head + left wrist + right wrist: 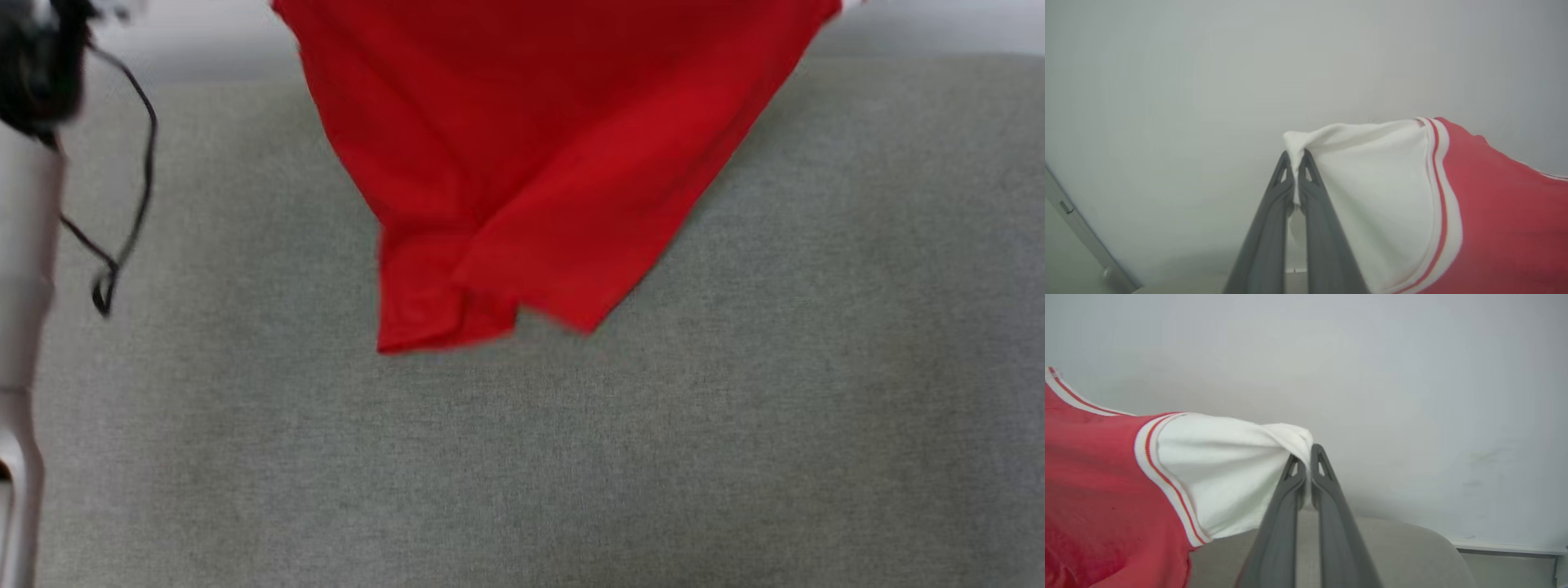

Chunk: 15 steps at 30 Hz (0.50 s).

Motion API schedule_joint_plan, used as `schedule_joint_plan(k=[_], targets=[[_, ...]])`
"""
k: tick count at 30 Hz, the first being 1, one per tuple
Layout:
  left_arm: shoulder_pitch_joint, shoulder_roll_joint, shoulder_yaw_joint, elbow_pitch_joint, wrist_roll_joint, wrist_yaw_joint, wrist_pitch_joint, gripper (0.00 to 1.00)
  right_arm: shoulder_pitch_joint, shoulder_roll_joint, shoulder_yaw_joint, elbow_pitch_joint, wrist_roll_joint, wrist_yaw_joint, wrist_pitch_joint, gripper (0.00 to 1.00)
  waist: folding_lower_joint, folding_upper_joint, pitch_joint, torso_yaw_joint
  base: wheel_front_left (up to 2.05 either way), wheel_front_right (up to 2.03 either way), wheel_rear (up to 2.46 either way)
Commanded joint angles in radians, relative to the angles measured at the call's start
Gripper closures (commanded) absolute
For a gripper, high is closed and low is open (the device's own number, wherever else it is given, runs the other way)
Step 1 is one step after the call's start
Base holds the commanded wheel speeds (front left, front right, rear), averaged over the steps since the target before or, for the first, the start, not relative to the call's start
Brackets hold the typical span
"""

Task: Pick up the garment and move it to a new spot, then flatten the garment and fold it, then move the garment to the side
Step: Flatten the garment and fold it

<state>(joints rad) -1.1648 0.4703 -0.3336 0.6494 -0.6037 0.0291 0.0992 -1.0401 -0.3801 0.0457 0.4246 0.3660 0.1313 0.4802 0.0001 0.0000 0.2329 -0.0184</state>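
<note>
The garment (531,171), a red jersey, hangs from the top of the head view with its lower hem dangling over the grey cushion (735,425). In the left wrist view my left gripper (1295,157) is shut on the tip of a white sleeve (1372,196), whose striped trim meets the red body (1506,220). My right gripper (1306,451) is likewise shut on the other white sleeve (1220,473), with the red body (1098,490) stretching off to that view's left. The shirt is spread in the air between both grippers.
A pale forearm (24,327) with a loose black cable (122,204) runs down the head view's left edge. A plain light wall (1208,81) stands behind the shirt. The cushion's rounded edge (1412,543) and a baseboard (1506,547) lie below the right gripper.
</note>
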Motion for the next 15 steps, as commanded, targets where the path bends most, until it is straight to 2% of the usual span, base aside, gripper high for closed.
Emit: schedule_joint_plan(k=[1, 2, 8, 15], targets=[[-0.084, 0.003, 0.013, 0.017, 0.01, 0.003, -0.034, 1.0, -0.097, 0.021, -0.013, 0.022, -0.02, -0.001, -0.045, 1.0, -0.0001, 0.0, 0.085, 0.003, 0.0, 0.0, 0.0], [-0.084, 0.003, 0.013, 0.017, 0.01, 0.003, -0.034, 1.0, -0.097, 0.021, -0.013, 0.022, -0.02, -0.001, -0.045, 1.0, -0.0001, 0.0, 0.085, 0.003, 0.0, 0.0, 0.0], [-0.252, 0.03, 0.047, 0.045, 0.029, 0.004, -0.129, 1.0, -0.317, 0.072, -0.022, 0.08, -0.091, -0.001, -0.177, 1.0, -0.0001, 0.0, 0.172, -0.016, 0.0, 0.0, 0.0], [-0.375, 0.071, 0.063, 0.022, 0.046, -0.011, -0.202, 1.0, -0.49, 0.082, 0.006, 0.104, -0.126, -0.001, -0.319, 1.0, -0.0001, 0.0, 0.284, -0.032, 0.0, 0.0, 0.0]])
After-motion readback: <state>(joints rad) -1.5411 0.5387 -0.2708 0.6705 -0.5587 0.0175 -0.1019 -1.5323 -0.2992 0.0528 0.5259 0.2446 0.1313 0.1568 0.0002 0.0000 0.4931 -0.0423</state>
